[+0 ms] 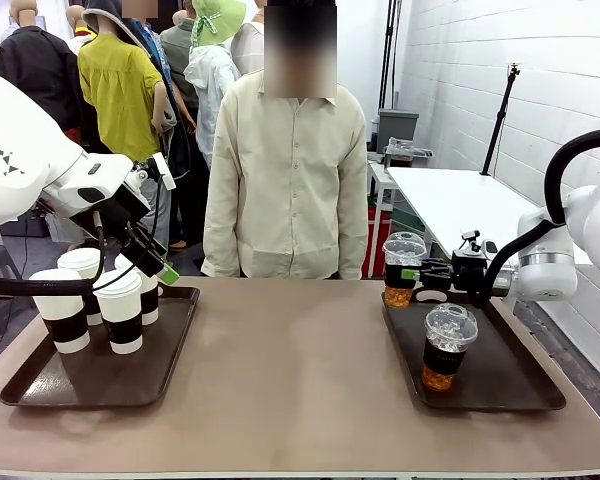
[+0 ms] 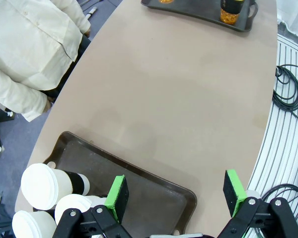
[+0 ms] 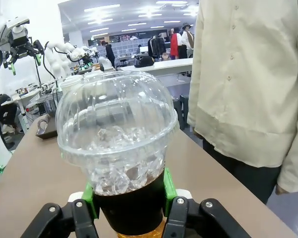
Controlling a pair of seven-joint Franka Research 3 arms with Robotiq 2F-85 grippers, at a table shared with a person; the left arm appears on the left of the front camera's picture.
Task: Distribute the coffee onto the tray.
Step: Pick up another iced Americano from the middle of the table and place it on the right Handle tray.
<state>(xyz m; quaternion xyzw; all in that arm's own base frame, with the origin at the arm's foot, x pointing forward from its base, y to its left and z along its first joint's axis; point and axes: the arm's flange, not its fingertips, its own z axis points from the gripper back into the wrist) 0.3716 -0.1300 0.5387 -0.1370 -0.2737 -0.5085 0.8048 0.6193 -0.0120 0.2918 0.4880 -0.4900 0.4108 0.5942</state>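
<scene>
Front view: the right gripper point(image 1: 417, 273) is clasping a clear dome-lidded cup of amber liquid point(image 1: 402, 268) at centre right, over the dark tray point(image 1: 500, 380).
Left wrist view: the left gripper point(image 2: 176, 197), fingers spread and empty, is hovering near white lidded paper cups point(image 2: 49, 188), lower left.
Right wrist view: green-padded fingers point(image 3: 169, 191) are pinching the cup's dark sleeve.

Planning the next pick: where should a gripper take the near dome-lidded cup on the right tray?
Grip the near dome-lidded cup on its dark sleeve, below the dome, fingers level from the right tray's open right side. It stands upright, and the lid looks thin. The right gripper holds the far dome-lidded cup the same way.
</scene>
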